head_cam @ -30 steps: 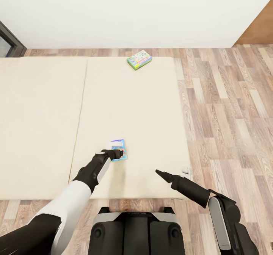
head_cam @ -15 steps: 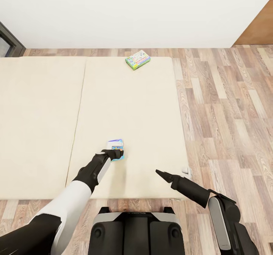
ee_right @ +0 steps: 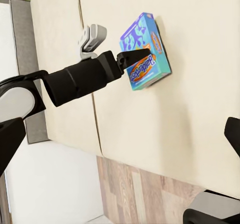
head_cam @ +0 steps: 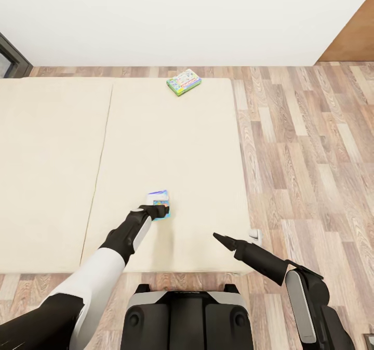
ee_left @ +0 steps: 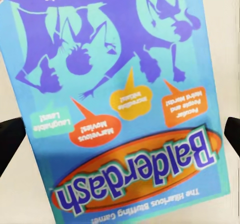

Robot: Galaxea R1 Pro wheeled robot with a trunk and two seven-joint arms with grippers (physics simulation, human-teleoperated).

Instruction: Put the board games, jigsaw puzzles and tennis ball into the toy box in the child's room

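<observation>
The blue-purple board game (head_cam: 160, 203) is gripped at its near edge by the left gripper (head_cam: 160, 211) above the bed (head_cam: 171, 147). The right gripper (head_cam: 217, 236) is seen wide open, empty. At the bed's twelve o'clock edge the green-edged board game (head_cam: 184, 81) is seen.

- blue-purple board game (ee_left: 120, 104) cover says "Balderdash" in big letters, upside down in left wrist cam
- speech bubbles on it: "Marvelous Movies!", "Laughable Laws!", "Incredible Initials!", "Peculiar People and Weird Words!"
</observation>
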